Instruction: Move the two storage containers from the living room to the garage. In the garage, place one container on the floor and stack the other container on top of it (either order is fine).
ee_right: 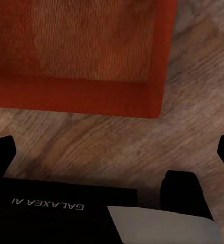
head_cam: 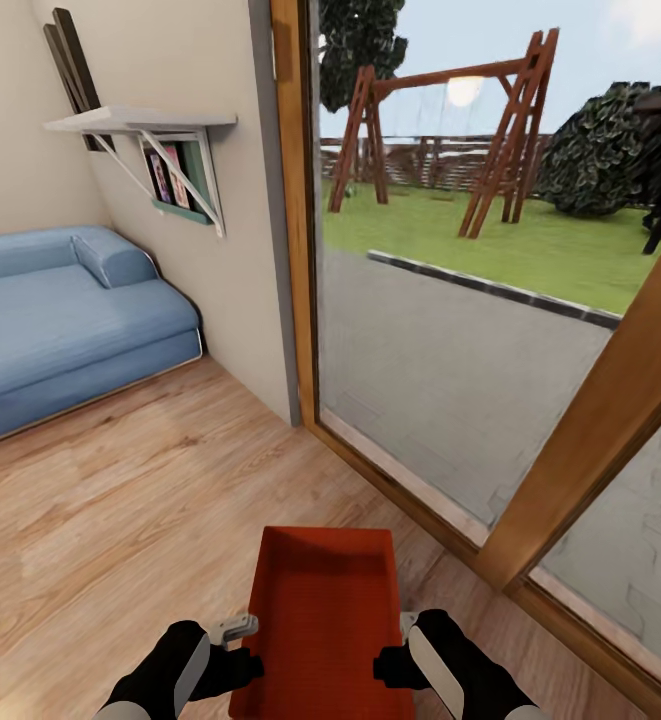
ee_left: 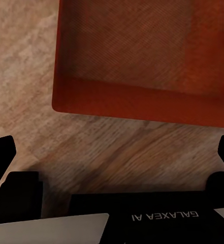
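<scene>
- Here, one red-orange bin sits low and centred in front of the robot, over the light wood floor of the living room, its long axis running straight away from the robot toward the glass door.
- The left gripper is at the bin's left long wall and the right gripper at its right wall, equally near, so the bin lies between them.
- In both wrist views the fingers stand wide apart with bare floor between them and the bin's wall ahead of the tips; neither gripper is clamped on it.
- Whether the bin rests on the floor or is pressed up between the arms, I cannot tell.
- The bin is empty, with no lid.
- My guess is that the coming move depends on squeezing evenly from both sides.
- A blue sofa stands well apart at the left.
</scene>
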{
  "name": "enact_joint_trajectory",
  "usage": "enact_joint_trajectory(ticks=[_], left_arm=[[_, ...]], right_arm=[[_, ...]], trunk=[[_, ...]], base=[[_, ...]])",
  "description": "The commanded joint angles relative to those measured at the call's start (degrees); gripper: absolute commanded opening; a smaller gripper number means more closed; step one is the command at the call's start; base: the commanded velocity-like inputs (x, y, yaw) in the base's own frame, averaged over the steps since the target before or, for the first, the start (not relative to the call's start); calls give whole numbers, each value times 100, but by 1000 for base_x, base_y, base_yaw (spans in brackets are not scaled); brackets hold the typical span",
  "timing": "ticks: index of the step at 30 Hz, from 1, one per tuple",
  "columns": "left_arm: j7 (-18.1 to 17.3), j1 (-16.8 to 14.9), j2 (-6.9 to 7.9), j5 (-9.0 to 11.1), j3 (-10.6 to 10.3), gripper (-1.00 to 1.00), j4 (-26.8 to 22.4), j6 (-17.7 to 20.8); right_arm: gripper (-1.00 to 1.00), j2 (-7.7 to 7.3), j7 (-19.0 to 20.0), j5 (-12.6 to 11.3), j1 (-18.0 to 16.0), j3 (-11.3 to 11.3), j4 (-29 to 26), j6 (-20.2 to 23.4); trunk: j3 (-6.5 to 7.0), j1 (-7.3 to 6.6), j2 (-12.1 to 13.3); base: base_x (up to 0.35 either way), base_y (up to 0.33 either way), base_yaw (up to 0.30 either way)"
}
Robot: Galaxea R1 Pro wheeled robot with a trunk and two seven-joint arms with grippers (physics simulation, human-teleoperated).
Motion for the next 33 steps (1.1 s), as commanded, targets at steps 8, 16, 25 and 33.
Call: enact_joint_trajectory(ticks=[8,16,25,33], left_arm=[[-19,-2,-5,-11,36,100,-10,33],[-19,-2,-5,-11,33,100,-10,33],[5,-445,0,-40,17,100,-49,37],[15,-1171,14,-104,-25,100,-55,114]], right_arm=[[100,-4,-58,-60,-2,23,-11,9],[100,-4,-57,-60,-2,23,-11,9],[100,-4,-55,-60,-3,23,-12,8],[100,-4,-54,-60,-3,23,-13,8]], trunk=[[-59,65,-123],[-113,131,-243],[-113,131,-243],[-113,131,-243]], base=[[0,0,0],[0,0,0],[0,0,0],[0,0,0]])
